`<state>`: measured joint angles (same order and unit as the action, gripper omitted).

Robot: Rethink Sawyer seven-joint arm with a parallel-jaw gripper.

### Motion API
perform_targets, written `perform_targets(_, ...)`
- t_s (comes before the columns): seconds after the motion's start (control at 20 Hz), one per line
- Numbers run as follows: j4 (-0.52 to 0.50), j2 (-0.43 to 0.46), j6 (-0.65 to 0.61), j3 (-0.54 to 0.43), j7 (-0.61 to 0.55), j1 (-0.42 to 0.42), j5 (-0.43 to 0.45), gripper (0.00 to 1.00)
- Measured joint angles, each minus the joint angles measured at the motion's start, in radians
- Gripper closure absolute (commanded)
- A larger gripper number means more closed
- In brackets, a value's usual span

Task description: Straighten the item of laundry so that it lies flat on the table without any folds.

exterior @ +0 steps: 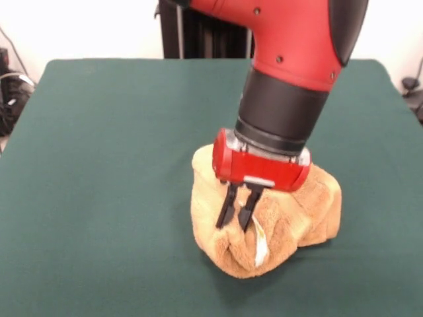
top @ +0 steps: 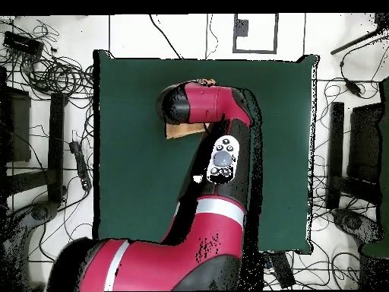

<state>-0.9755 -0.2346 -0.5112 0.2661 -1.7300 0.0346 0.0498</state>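
Pale floor and cables lying all around the desk

A white wall (exterior: 92,30) is showing behind the desk (exterior: 99,165) in the front view, with a dark slatted stand (exterior: 198,36) standing against it. In the overhead view, a light floor (top: 68,23) is surrounding the desk on every side, black cables (top: 53,72) are coiling at the upper left, and dark pieces of equipment (top: 365,144) are sitting along the left and right edges. Even light is falling over everything.

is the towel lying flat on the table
No, in the front view the towel sits bunched in a rumpled heap on the table.
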Motion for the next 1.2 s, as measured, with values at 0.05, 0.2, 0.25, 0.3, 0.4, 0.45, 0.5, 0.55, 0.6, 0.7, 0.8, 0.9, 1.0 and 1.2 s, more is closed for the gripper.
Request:
perform_targets(0.05,-0.005,-0.012,-0.014,-0.001,0.000,-0.002,0.000,1.00)
perform_targets(0.2,-0.027,-0.067,-0.059,-0.009,0.000,-0.019,0.000,1.00)
perform_targets(0.25,-0.034,-0.085,-0.073,-0.012,0.000,-0.025,0.000,1.00)
perform_targets(0.3,-0.038,-0.097,-0.079,-0.013,0.000,-0.030,0.000,1.00)
perform_targets(0.4,-0.047,-0.126,-0.087,-0.014,0.000,-0.044,0.000,1.00)
perform_targets(0.45,-0.051,-0.138,-0.087,-0.014,0.000,-0.051,0.000,1.00)
perform_targets(0.5,-0.053,-0.148,-0.087,-0.014,0.000,-0.057,0.000,1.00)
perform_targets(0.55,-0.055,-0.156,-0.087,-0.014,0.000,-0.061,0.000,1.00)
perform_targets(0.6,-0.058,-0.171,-0.087,-0.015,0.000,-0.070,0.000,1.00)
perform_targets(0.7,-0.059,-0.180,-0.087,-0.015,0.000,-0.076,0.000,1.00)
perform_targets(0.8,-0.062,-0.189,-0.087,-0.015,0.000,-0.080,0.000,1.00)
perform_targets(0.9,-0.064,-0.198,-0.087,-0.015,0.000,-0.083,0.000,1.00)
perform_targets(1.0,-0.068,-0.203,-0.087,-0.016,0.000,-0.083,0.000,1.00)
perform_targets(1.2,-0.082,-0.214,-0.087,-0.018,0.000,-0.083,0.001,1.00)
